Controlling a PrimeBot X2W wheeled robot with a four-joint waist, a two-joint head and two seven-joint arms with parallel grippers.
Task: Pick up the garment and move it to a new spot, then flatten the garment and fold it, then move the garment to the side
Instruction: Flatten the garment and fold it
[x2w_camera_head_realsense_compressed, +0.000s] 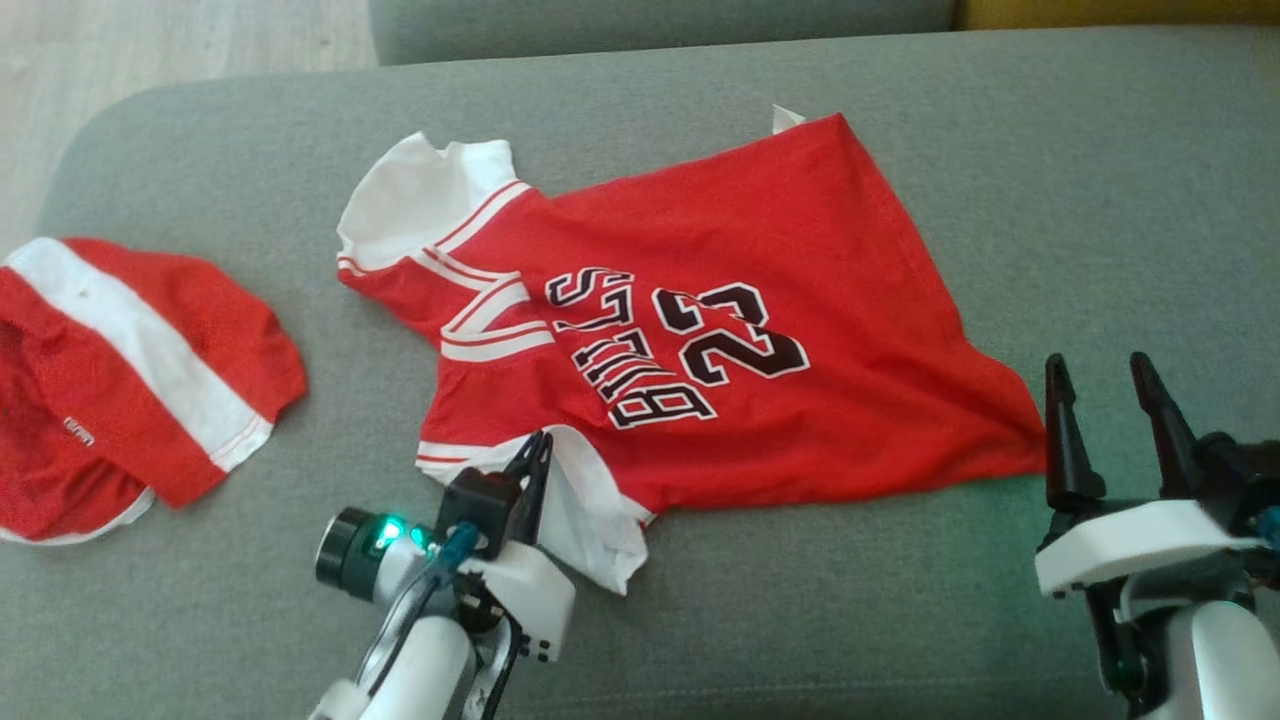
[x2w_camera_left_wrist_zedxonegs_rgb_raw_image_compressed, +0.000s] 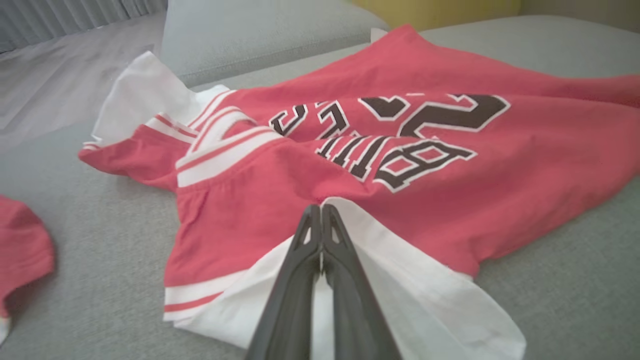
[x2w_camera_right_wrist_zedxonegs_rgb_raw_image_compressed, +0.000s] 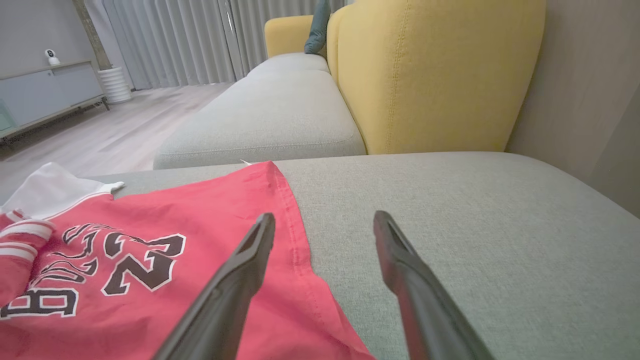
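1. You have the red jersey (x2w_camera_head_realsense_compressed: 700, 300) lying print side up on the middle of the grey seat cushion (x2w_camera_head_realsense_compressed: 900, 620). Its body is spread out. The collar end is rumpled and points toward the cushion's left end.
2. One white sleeve (x2w_camera_head_realsense_compressed: 420, 195) lies toward the cushion's far edge. The other white sleeve (x2w_camera_head_realsense_compressed: 590, 520) lies toward its near edge.
3. Your left gripper (x2w_camera_head_realsense_compressed: 538, 450) is over the jersey's near white sleeve, fingers pressed together. In the left wrist view its tips (x2w_camera_left_wrist_zedxonegs_rgb_raw_image_compressed: 320, 210) meet the seam between the near sleeve and the red cloth. Whether any fabric is caught between them cannot be told.
4. Your right gripper (x2w_camera_head_realsense_compressed: 1098, 365) is toward the cushion's right end, fingers spread. In the right wrist view one finger (x2w_camera_right_wrist_zedxonegs_rgb_raw_image_compressed: 250, 260) shows over the jersey's hem and the other (x2w_camera_right_wrist_zedxonegs_rgb_raw_image_compressed: 400, 260) over bare cushion. Contact with the cloth cannot be confirmed.
5. A second red-and-white garment (x2w_camera_head_realsense_compressed: 120, 380) lies bunched at the cushion's left end, apart from the jersey.
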